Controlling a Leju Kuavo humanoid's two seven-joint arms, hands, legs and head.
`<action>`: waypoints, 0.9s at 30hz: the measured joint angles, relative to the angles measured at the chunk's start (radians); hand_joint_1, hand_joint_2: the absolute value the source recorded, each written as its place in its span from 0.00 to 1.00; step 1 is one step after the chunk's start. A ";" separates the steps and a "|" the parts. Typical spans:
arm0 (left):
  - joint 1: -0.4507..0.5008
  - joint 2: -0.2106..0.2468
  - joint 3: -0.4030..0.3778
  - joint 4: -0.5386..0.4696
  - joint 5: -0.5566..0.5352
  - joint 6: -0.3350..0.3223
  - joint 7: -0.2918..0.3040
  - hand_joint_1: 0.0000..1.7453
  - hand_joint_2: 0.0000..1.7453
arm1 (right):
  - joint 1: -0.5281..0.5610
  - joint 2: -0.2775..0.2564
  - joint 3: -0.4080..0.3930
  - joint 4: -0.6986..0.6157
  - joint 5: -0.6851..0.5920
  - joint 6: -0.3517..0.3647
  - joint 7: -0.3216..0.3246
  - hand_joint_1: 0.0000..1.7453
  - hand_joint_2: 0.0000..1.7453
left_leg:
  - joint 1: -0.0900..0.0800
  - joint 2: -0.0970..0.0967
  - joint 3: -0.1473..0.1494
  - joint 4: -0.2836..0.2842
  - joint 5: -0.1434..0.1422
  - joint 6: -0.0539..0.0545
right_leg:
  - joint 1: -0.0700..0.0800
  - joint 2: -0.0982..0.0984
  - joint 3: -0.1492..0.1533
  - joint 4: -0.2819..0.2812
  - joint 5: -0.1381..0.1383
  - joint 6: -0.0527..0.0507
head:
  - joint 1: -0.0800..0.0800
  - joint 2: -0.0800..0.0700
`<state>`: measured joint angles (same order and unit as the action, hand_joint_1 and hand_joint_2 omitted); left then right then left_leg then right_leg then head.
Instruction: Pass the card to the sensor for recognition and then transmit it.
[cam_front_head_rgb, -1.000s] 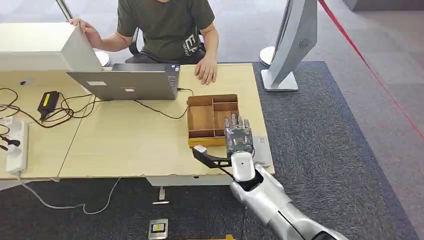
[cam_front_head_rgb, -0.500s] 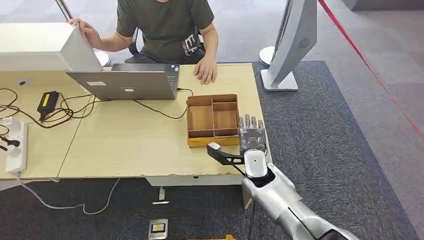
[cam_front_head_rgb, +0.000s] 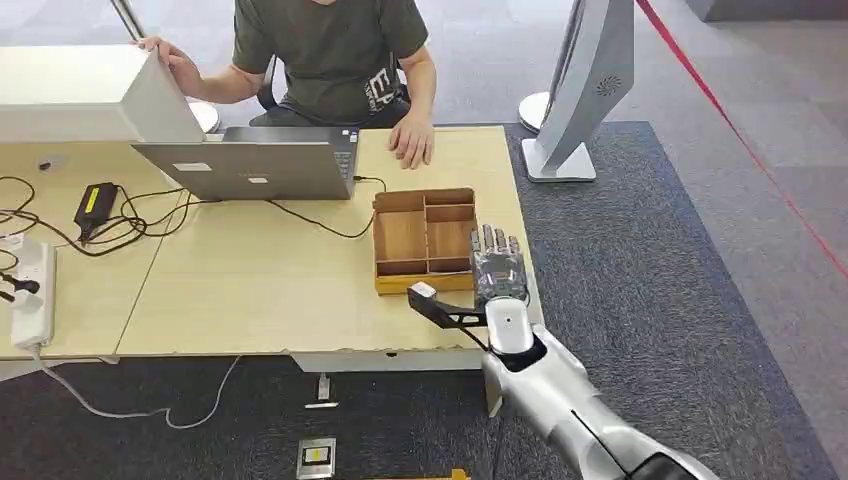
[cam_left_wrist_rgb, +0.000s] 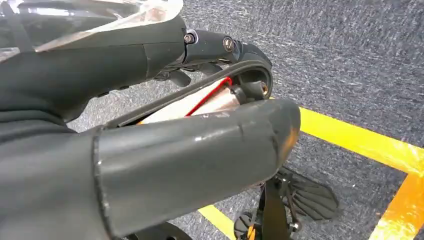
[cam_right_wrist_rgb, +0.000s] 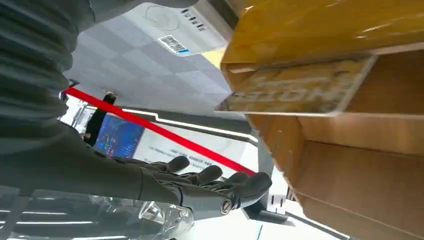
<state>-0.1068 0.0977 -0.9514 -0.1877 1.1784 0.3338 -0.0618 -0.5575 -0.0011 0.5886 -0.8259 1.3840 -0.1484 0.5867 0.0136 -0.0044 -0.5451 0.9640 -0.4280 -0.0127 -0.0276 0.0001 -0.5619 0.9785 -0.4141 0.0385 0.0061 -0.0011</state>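
One right hand (cam_front_head_rgb: 497, 275) has edged back toward the tray (cam_front_head_rgb: 400, 238).

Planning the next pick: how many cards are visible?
1. One card leans in the wooden tray; no card is held by the left hand. Others may be hidden.

Laptop (cam_front_head_rgb: 255, 165), power strip (cam_front_head_rgb: 33, 295), seated person (cam_front_head_rgb: 330, 55) at table (cam_front_head_rgb: 250, 290).
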 joint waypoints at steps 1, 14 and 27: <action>0.000 0.000 0.000 0.000 0.000 0.000 0.000 0.00 0.00 | -0.004 0.005 0.002 0.006 0.000 -0.007 -0.005 0.00 1.00 | 0.000 0.000 0.000 0.000 0.000 0.000 | 0.000 0.000 0.000 0.000 0.000 0.000 | 0.000 0.000; 0.000 0.000 0.001 0.000 -0.001 0.000 0.000 0.00 0.00 | -0.013 0.027 0.012 0.032 0.000 -0.016 -0.008 0.00 1.00 | 0.000 0.000 0.000 0.000 0.000 0.000 | 0.000 0.000 0.000 0.000 0.000 0.000 | 0.000 0.000; 0.000 0.000 0.001 0.000 -0.006 -0.011 0.000 0.00 0.00 | -0.019 0.047 0.024 0.047 -0.011 -0.022 -0.018 0.00 1.00 | 0.000 0.000 0.000 0.000 0.000 0.000 | 0.000 0.000 0.000 0.000 0.000 0.000 | 0.000 0.000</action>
<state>-0.1069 0.0977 -0.9506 -0.1877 1.1723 0.3223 -0.0618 -0.5768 0.0458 0.6123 -0.7786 1.3729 -0.1701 0.5684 0.0136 -0.0044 -0.5451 0.9640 -0.4280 -0.0127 -0.0276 0.0001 -0.5618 0.9784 -0.4141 0.0385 0.0065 -0.0015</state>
